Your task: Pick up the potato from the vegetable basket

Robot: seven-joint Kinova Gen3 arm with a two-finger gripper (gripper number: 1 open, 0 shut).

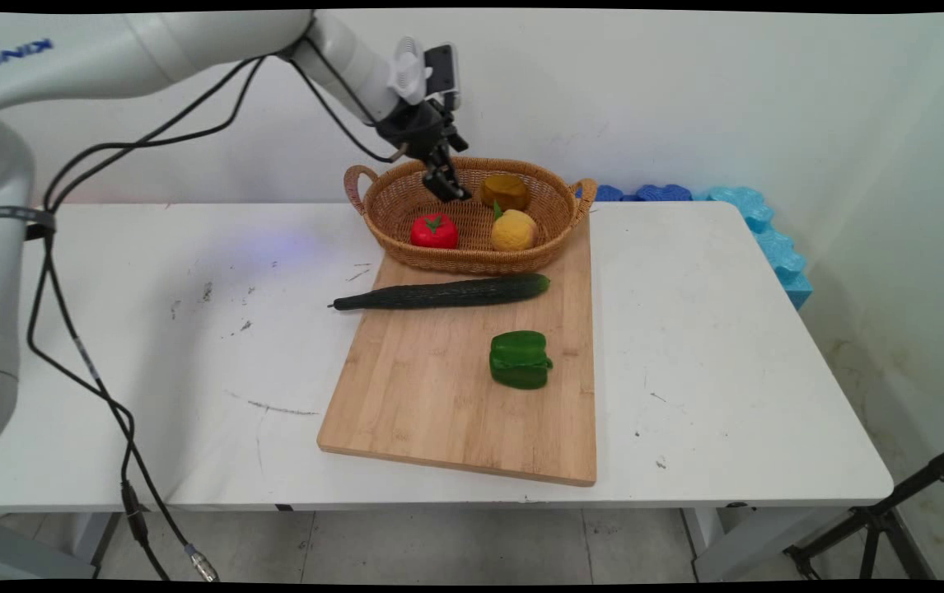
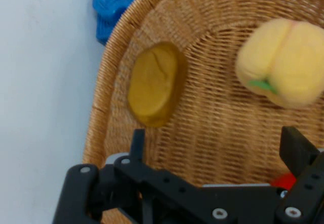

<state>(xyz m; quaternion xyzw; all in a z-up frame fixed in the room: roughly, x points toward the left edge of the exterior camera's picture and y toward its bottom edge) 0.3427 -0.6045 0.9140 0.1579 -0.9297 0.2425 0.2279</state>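
Lying against the basket's far wall, the brownish-yellow potato (image 2: pixel 154 84) is the thing nearest the gripper (image 2: pixel 215 143), which hangs just inside the wicker basket (image 1: pixel 394 206) with its fingers spread apart and nothing between them. In the hand view the potato sits ahead of the left finger (image 2: pixel 136 143) and a little inside it, its long axis running roughly along the line of the fingers, not across the gap. In the main view the gripper (image 1: pixel 449 188) is poised over the basket's back part, the potato (image 1: pixel 505 191) just beside it toward the picture's right.

A yellow peach and a red tomato (image 1: pixel 434 231) lie nearer the basket's front. The basket stands on the far end of a wooden cutting board (image 1: pixel 431 387), with a cucumber (image 1: pixel 443 294) lying crosswise before it and a green bell pepper (image 1: pixel 520 360) nearer the camera. Blue foam pieces (image 1: pixel 760 231) edge the white table (image 1: pixel 192 371) by the wall.
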